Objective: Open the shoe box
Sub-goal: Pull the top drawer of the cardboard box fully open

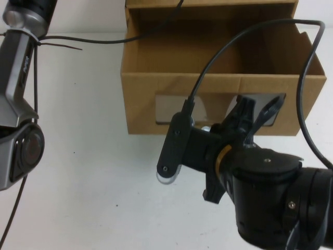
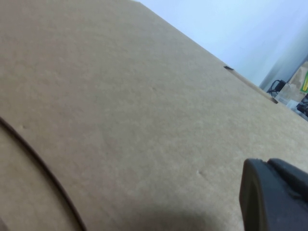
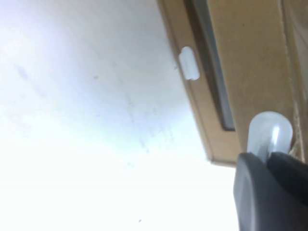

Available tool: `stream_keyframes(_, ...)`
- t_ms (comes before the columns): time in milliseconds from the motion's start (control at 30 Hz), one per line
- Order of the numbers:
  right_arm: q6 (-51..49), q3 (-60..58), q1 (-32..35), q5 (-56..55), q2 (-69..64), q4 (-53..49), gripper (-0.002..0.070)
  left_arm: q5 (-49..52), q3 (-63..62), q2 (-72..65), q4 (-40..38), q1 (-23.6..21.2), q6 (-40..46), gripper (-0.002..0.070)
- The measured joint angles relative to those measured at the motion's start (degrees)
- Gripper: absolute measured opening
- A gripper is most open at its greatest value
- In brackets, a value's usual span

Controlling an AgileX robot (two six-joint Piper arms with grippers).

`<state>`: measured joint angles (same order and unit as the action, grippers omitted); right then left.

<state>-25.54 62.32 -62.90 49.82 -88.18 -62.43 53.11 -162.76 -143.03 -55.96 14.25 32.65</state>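
High view first: shows the shoe box (image 1: pixel 156 83) standing on the white table (image 1: pixel 93 172), toward the far side and right of centre. Shows it open on top, with bare brown inner walls and floor in view. Shows a pale rectangular window (image 1: pixel 174 108) set into the near wall. Finds the right gripper (image 1: pixel 261 105) low in front of that wall, pointing at the right part of the window, just beside it or touching it; cannot tell which. Reads as closed, with a whitish translucent tab between its jaws. Shows a black cable (image 1: pixel 270 22) arching from the right arm up over the box's right half. Shows the silver left arm (image 1: pixel 18 104) along the left edge, well apart from the box's near wall, with a thin dark wire (image 1: pixel 104 40) running from it toward the box's far side.

Turning to the left wrist view: fills almost wholly with a flat brown cardboard surface (image 2: pixel 144 106), very close to the camera and crossed by a thin dark line. Catches only a dark corner of the left gripper (image 2: pixel 274 197) beside that cardboard; cannot tell whether open or closed, nor whether touching.

Turning to the right wrist view: shows the box's near wall with the window's edge, plus a small white tab (image 3: pixel 189 62) at the wall's bottom edge, next to the table.
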Motion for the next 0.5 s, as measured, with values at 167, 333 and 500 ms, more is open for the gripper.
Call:
stream_keyframes(167,0.0,0.0,-2.4,2.4,1.0,3.2,0.0006,0.0,0.0,0.0,0.0,0.0,0.0,-0.0006)
stream_keyframes(333,0.0,0.0,-4.6,4.0,1.3,6.6,0.0006,-0.1,0.0,0.0,0.0,0.0,0.0,-0.0006)
stream_keyframes(500,0.0,-0.1,-5.5,4.4,1.3,8.1,0.0006,-0.1,0.0,0.0,0.0,0.0,0.0,-0.0006)
